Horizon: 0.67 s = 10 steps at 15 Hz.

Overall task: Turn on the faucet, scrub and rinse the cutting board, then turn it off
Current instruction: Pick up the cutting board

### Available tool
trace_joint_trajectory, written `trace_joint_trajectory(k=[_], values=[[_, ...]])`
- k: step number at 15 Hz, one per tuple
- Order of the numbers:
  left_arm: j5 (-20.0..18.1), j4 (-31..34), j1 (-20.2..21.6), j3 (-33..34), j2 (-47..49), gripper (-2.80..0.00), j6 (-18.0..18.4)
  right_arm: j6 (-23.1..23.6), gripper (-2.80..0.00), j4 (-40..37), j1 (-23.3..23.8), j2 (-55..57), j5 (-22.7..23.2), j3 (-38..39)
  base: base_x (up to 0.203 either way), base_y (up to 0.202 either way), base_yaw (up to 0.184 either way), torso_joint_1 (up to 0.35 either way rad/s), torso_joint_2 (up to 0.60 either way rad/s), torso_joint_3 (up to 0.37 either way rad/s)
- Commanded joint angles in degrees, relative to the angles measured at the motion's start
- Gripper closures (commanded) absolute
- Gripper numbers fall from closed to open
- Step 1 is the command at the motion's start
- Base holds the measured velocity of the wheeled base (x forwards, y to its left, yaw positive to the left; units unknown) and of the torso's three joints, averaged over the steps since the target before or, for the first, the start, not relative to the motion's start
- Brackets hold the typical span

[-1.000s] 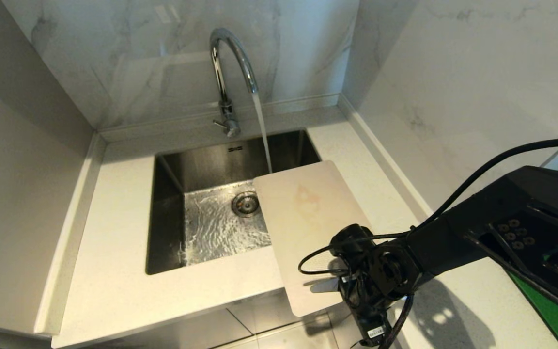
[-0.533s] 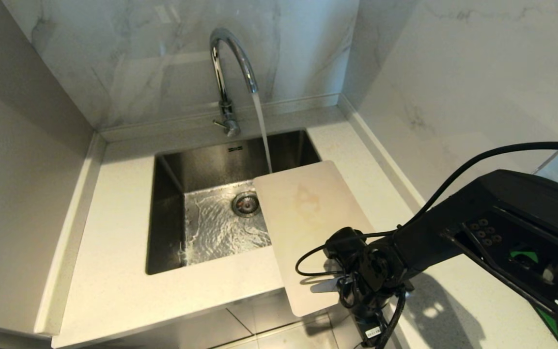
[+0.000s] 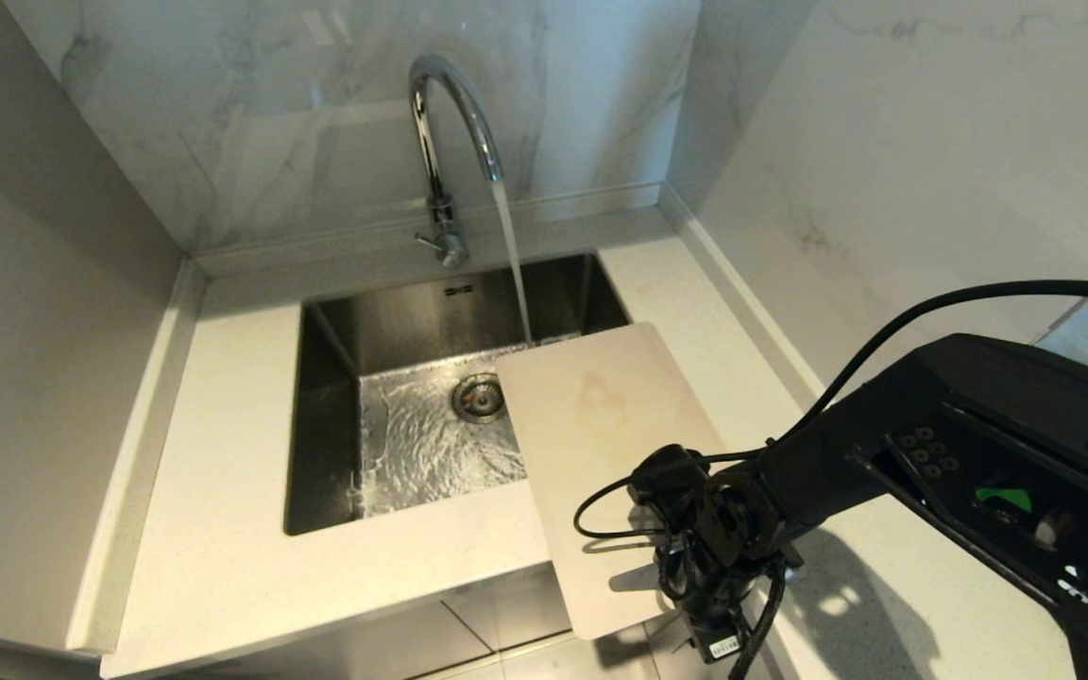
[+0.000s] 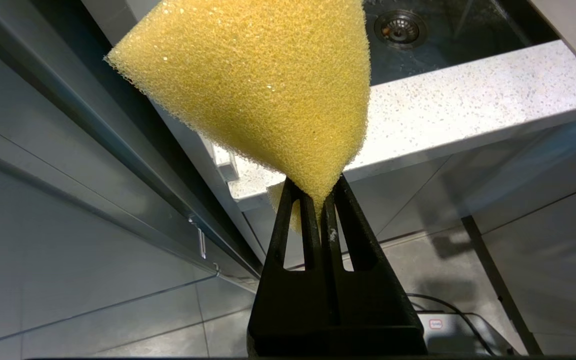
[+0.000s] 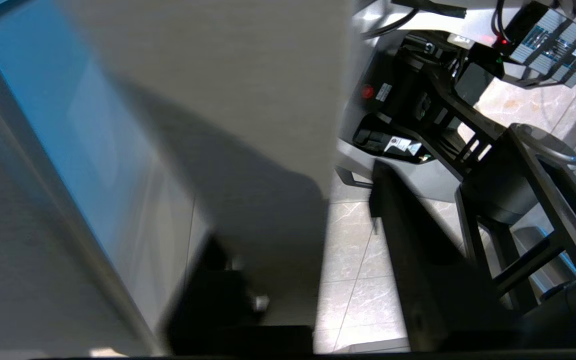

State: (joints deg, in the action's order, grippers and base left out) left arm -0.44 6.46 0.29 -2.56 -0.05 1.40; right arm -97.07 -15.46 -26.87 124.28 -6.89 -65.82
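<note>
Head view: the faucet [image 3: 450, 123], a polished chrome gooseneck, is running; its stream [image 3: 511, 255] falls into the brushed steel sink [image 3: 317, 425] just past the far edge of the cutting board [image 3: 601, 444]. The board, thin, matte beige with rounded corners and a faint orange stain, lies at centre right, bridging the sink's right rim and the speckled pale table [image 3: 223, 529], its near end overhanging the table's front. The right tool [image 3: 686, 576] sits at that near end, lower centre-right. To do this step well, I judge it should take a firm, square hold on the slick plastic before the board is tilted under the water.

Left wrist view: the left tool [image 4: 318, 195] is pinched tight on a coarse, porous yellow sponge [image 4: 258, 85], below the table's edge.

Right wrist view: the board's smooth face fills the upper left; the tool straddles its end, still closing, but has not clamped it yet.
</note>
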Motion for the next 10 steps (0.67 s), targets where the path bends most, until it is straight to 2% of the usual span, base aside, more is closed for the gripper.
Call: trace_joint_trajectory(k=[1, 7, 10], values=[[0.00, 0.05, 0.04, 0.01, 0.05, 0.00, 0.00, -0.66, 0.00, -0.10, -0.03, -0.36, 0.03, 0.07, 0.000, 0.000, 0.000, 0.000, 0.00, 0.000], [0.00, 0.05, 0.05, 0.01, 0.05, 0.00, 0.00, -0.62, 0.00, -0.31, -0.08, -2.91, 0.03, 0.40, 0.000, 0.000, 0.000, 0.000, 0.00, 0.000], [0.00, 0.05, 0.02, 0.01, 0.05, 0.00, 0.00, -0.52, 0.00, -3.19, -0.11, -8.03, -0.03, -0.37, 0.000, 0.000, 0.000, 0.000, 0.00, 0.000]])
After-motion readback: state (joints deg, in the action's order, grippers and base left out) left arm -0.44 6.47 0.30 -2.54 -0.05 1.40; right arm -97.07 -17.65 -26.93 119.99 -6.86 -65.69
